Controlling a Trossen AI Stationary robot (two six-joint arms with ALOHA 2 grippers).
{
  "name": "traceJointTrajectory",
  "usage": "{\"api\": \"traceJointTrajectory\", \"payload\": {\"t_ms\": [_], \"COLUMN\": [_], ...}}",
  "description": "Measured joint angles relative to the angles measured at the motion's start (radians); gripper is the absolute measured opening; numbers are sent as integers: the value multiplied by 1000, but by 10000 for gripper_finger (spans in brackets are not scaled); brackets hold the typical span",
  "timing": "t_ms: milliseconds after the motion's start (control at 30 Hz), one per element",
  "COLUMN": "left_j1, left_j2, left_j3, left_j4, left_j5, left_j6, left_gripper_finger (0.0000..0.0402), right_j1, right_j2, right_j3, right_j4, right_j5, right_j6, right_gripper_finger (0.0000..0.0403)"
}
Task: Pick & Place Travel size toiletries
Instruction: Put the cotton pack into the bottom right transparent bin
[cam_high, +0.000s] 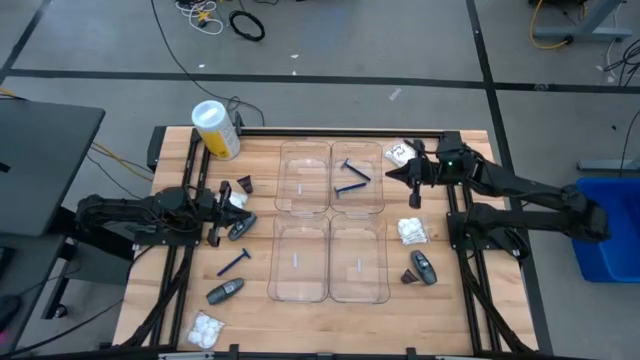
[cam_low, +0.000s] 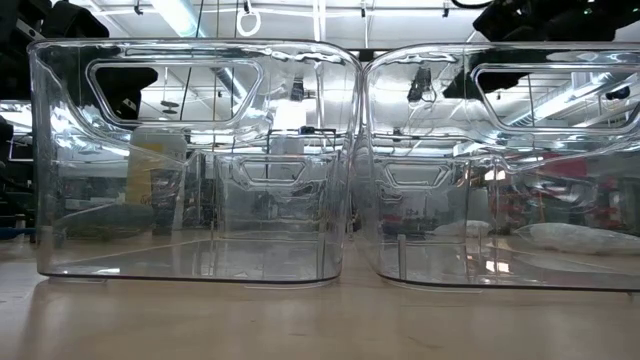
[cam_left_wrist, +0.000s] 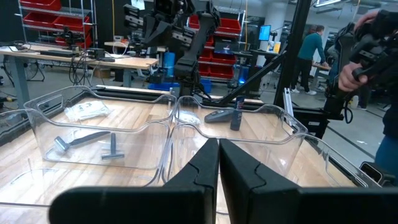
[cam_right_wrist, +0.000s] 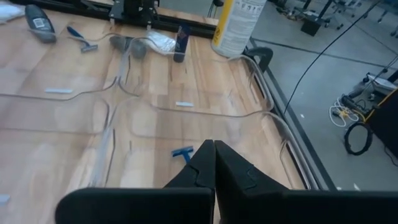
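Two thin blue razors (cam_high: 352, 175) lie in the far right clear tray (cam_high: 358, 205); one of them, a razor (cam_right_wrist: 183, 153), shows just below my right gripper's fingertips. My right gripper (cam_high: 392, 174) (cam_right_wrist: 213, 149) hovers shut and empty at that tray's right rim, slanting down. Left of the trays my left gripper (cam_high: 222, 204) (cam_left_wrist: 218, 146) waits level and shut, empty. Beside it lie a dark cone (cam_high: 243, 185), a white packet (cam_high: 236, 198), a dark tube (cam_high: 241, 228), a blue razor (cam_high: 234, 262), a grey tube (cam_high: 225, 291) and another packet (cam_high: 207, 328). Right of the trays lie packets (cam_high: 398, 152) (cam_high: 412, 231), a tube (cam_high: 425, 266) and a cone (cam_high: 408, 276).
Several clear trays (cam_low: 200, 160) fill the table's middle in a two-by-two block. A yellow-and-white cylinder (cam_high: 215, 130) lies at the far left corner. Black rails (cam_high: 340, 131) run along the table's far edge. People (cam_left_wrist: 320, 46) stand in the room beyond.
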Motion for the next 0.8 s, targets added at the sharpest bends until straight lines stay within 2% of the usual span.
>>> {"api": "traceJointTrajectory", "payload": {"t_ms": [300, 800], "left_j1": [0, 0], "left_j2": [0, 0], "left_j3": [0, 0], "left_j4": [0, 0], "left_j5": [0, 0], "left_j6": [0, 0], "left_gripper_finger": [22, 22], "right_j1": [30, 288], "right_j2": [-48, -92], "right_j3": [0, 0], "right_j4": [-101, -274], "right_j5": [-23, -23], "right_j6": [7, 17], "right_gripper_finger": [1, 4]}}
